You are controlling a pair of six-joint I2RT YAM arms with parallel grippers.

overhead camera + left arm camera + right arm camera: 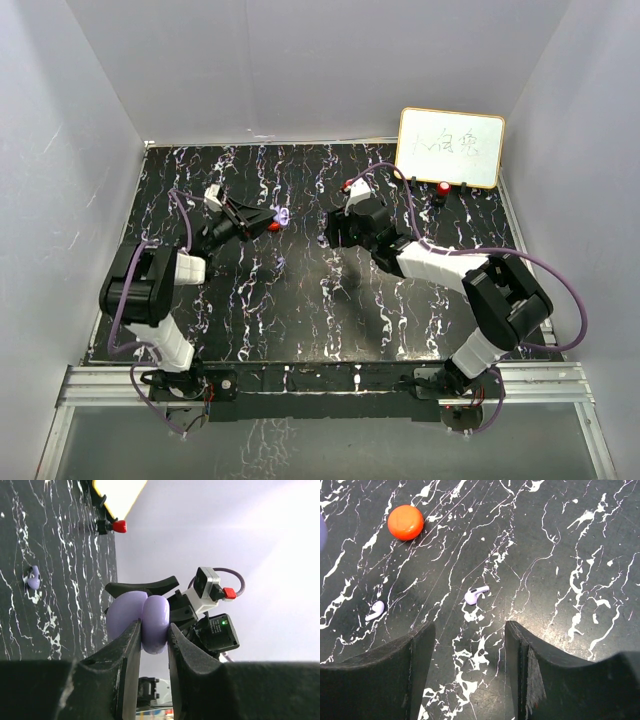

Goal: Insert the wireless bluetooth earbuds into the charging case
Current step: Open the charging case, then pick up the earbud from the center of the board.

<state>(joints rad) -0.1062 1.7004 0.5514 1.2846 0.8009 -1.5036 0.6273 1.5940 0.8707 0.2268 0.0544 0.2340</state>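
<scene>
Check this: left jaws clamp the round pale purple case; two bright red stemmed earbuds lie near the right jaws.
Wrong colour: the right wrist view shows both stemmed plastic earbuds are pale purple. The left jaws clamp the round pale purple plastic case.

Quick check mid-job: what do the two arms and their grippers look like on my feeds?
The left arm and right arm are black with white link segments, and each carries a looping purple cable. The left gripper and right gripper have matte black, wedge-shaped fingers. No markings are readable.
</scene>
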